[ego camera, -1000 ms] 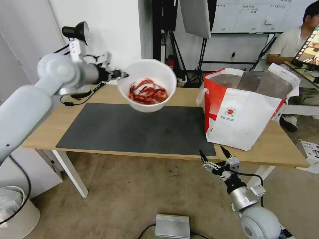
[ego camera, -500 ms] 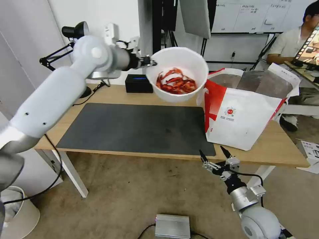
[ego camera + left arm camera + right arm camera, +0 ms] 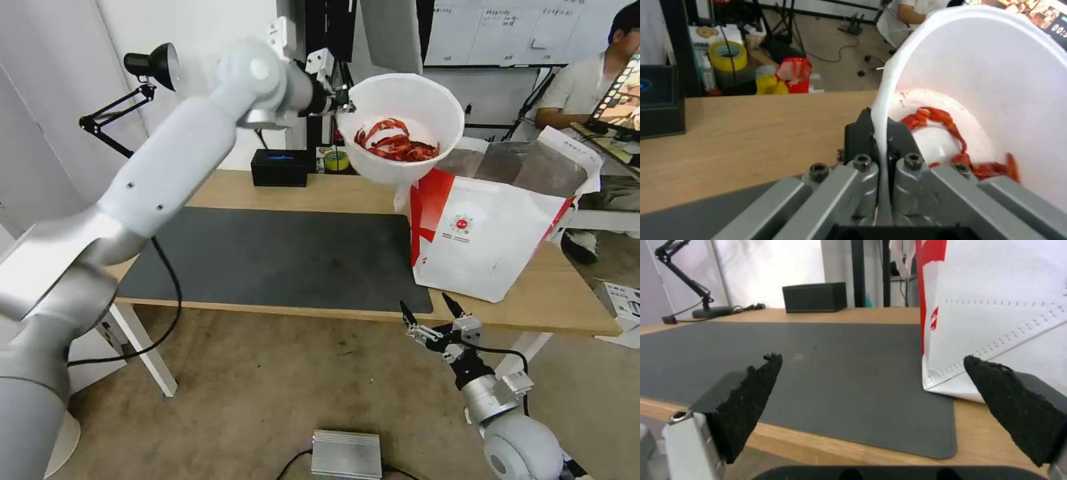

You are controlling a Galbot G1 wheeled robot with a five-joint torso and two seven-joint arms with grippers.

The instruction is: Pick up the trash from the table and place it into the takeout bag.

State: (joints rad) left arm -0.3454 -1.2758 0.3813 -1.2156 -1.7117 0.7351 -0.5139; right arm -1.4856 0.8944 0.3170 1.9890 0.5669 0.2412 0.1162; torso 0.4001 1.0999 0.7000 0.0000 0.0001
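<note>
- 1 white bowl [image 3: 400,127] of crayfish shells aloft beside takeout bag [image 3: 493,220], rim pinched in left gripper [image 3: 880,133] jaws.
- Not yet inside bag.
- Right gripper [image 3: 432,312] parked just above table [image 3: 573,300] edge, jaws spread, empty.

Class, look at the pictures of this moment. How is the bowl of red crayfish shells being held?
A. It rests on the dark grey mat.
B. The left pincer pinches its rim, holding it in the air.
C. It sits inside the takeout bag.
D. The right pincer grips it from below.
B: the left pincer is shut on the rim of the bowl, which hangs beside the takeout bag.
</note>
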